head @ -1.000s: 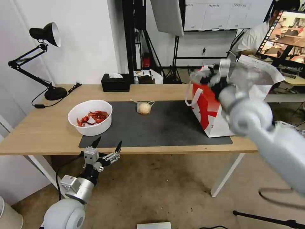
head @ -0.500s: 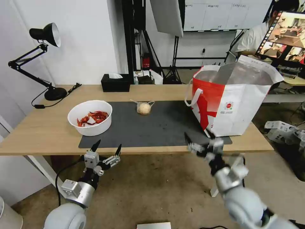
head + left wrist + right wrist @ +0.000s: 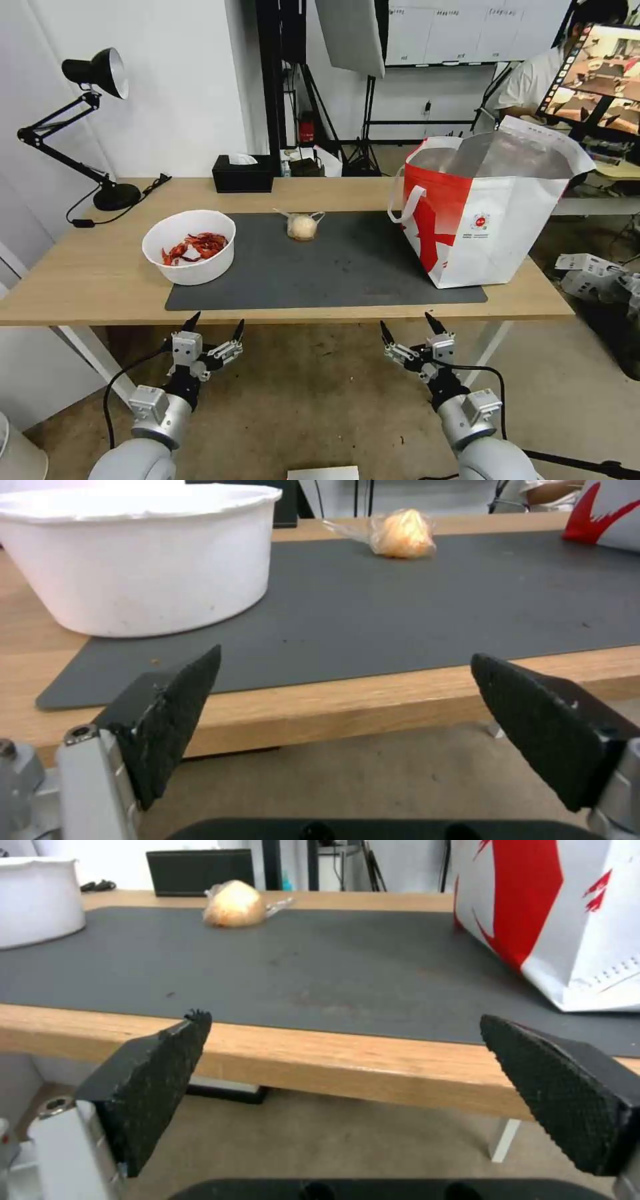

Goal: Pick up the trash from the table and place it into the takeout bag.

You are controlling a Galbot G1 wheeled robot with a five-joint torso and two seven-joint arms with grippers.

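In the head view, the long light-wood tabletop [image 3: 87, 267] carries a large dark grey mat [image 3: 347, 267]. A white bowl of red crayfish shells [image 3: 190, 245] sits at the mat's left end, a clear bag with a beige ball [image 3: 302, 226] lies near its far edge, and the red-and-white boxy takeout bag with silver foil lining [image 3: 483, 213] stands open at the right end. A black desk lamp [image 3: 80, 127] and a black tissue box [image 3: 243, 173] stand toward the back. Below the near edge, over a tan floor, the left pincer [image 3: 213, 327] and right pincer [image 3: 408, 328] hang wide open, empty.

In the left wrist view, spread black fingers [image 3: 170, 715] frame the bowl and ball bag.

In the right wrist view, spread fingers [image 3: 150, 1080] face the tabletop edge, with the takeout bag beyond.
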